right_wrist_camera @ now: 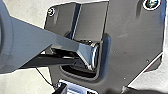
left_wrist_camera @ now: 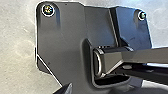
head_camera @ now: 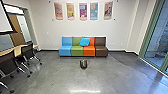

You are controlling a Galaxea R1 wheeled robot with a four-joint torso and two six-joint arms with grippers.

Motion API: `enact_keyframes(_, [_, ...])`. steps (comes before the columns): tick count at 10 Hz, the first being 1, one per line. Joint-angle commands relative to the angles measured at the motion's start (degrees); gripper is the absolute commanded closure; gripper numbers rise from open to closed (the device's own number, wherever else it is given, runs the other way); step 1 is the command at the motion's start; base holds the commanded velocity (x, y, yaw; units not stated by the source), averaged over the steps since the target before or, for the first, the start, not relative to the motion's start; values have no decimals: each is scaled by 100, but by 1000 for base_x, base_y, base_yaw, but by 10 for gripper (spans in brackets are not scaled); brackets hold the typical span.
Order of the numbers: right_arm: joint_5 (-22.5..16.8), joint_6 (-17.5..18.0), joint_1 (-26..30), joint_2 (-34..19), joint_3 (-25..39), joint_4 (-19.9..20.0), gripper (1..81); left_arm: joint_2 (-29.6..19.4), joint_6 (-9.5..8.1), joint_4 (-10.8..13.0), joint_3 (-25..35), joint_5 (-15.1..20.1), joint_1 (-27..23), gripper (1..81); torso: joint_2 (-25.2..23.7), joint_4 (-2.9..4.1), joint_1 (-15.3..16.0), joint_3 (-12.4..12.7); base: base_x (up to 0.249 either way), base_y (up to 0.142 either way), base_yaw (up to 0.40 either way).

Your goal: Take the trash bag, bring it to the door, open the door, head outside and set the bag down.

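- On the polished grey concrete floor [head_camera: 47,77], ahead of the robot, a small dark, shiny object [head_camera: 83,64] is seen; by its look and the task, it is taken to be the trash bag.
- It is set in front of the low sofa with blue, green, orange and brown seats [head_camera: 76,51], apart from it, and is touched by neither arm.
- The pick-up is therefore judged to be undone, with the bag within sight but not in any grasp.
- Whether the left end effector is released or clenched cannot be told; the same must be said of the right end effector. By neither is the bag held.
- At the robot's right, tall glass panels in a green frame [head_camera: 158,37] are seen, with the outdoors glimpsed beyond them. Whether a door is included there cannot be made out, and no opened gap can be discerned.
- At the far left, a tan wooden panel [head_camera: 17,28] is seen in a doorway; whether this way is meant by the task cannot be settled.
- The whole chain is judged to be left: the bag is to be reached and lifted, carried to the door, the door opened, the threshold crossed, and the bag put down outside.
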Motion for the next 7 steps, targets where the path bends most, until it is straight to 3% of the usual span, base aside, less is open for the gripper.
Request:
enact_keyframes(1, [-334, -27, 188, -34, 62, -47, 10, -6, 26, 10, 25, 332, -215, 10, 0, 0, 0, 0, 136, 0, 0])
enact_keyframes(7, [-342, -19, 188, -34, 62, -38, 10, -5, 26, 19, 17, 332, -206, 10, 0, 0, 0, 0, 136, 0, 0])
